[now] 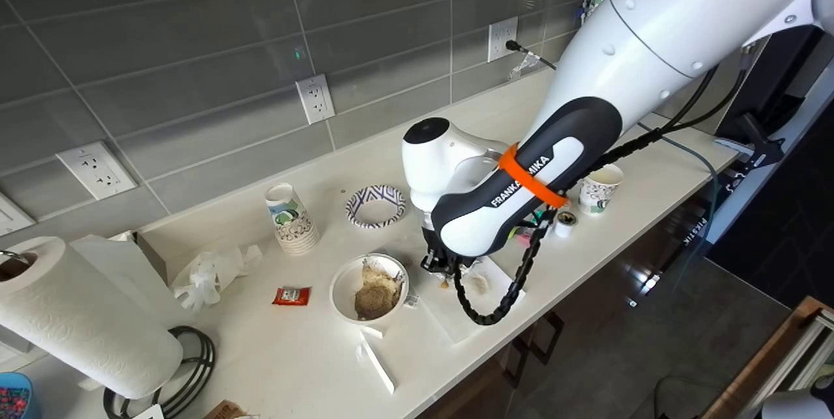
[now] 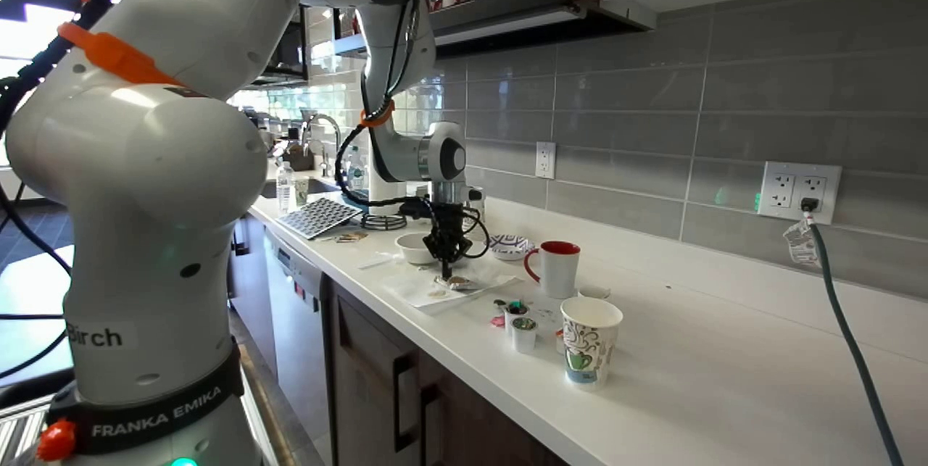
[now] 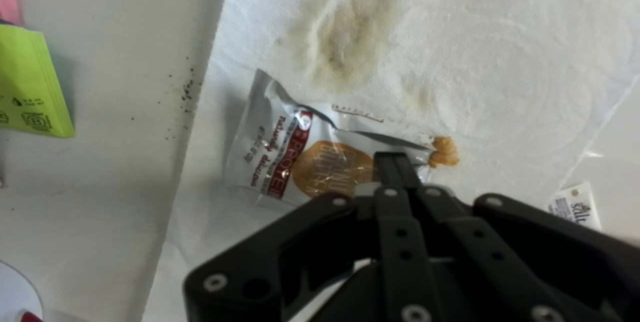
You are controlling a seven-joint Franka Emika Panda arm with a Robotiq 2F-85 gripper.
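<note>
Silver-white and torn at one end, the packet (image 3: 327, 164) printed "PROTEIN" lies on a white paper towel (image 3: 505, 56), an orange-brown blob (image 3: 444, 151) at its opening. The fingers (image 3: 384, 164) are closed together, tips over the packet near that end; whether they pinch it, I cannot tell. A brownish stain (image 3: 352, 31) marks the towel just beside the packet. A green sachet (image 3: 32, 81) and a salt packet (image 3: 577, 207) lie to either side of the towel. Also on the worktop (image 1: 293, 360), near the towel, stand a white bowl (image 1: 347, 285) and, in an exterior view, a red-handled mug (image 2: 560, 274).
</note>
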